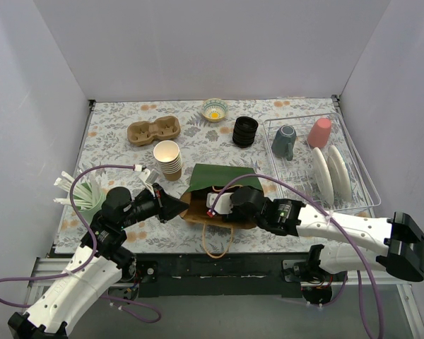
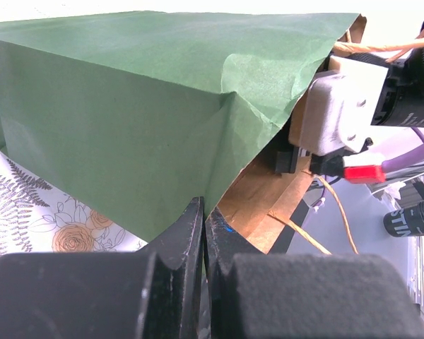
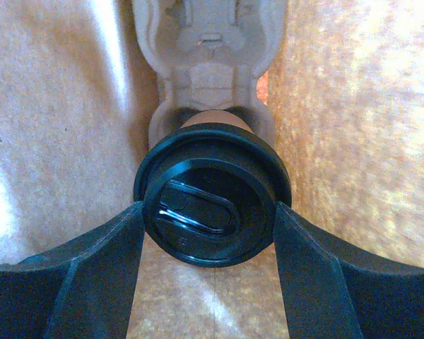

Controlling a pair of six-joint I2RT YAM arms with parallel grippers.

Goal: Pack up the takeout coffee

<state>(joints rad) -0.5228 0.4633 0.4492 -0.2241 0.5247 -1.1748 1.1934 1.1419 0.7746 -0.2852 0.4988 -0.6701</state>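
a paper bag (image 1: 222, 182), green outside and brown inside, lies on its side on the flowered worktop (image 1: 116, 152) at the lower middle of the top view, its mouth toward the bottom of the frame. the left hand (image 2: 203, 212) is clenched on the bag's edge at the mouth, a corner of green paper pinched between its black fingers. the right arm reaches into the mouth from the lower right. inside, the right hand (image 3: 208, 210) grasps the takeout coffee (image 3: 212, 194): one finger presses each side of its round black lid, which faces the wrist camera at the centre of that frame. the cup's brown body is mostly hidden behind the lid, and its far end sits in a pulp cup carrier (image 3: 208, 42) that runs to the top of the frame, with brown bag walls on both sides. above the bag in the top view stand a stack of lidless paper cups (image 1: 168, 159), a stack of black lids (image 1: 245, 131) and a second, empty carrier (image 1: 154, 130).
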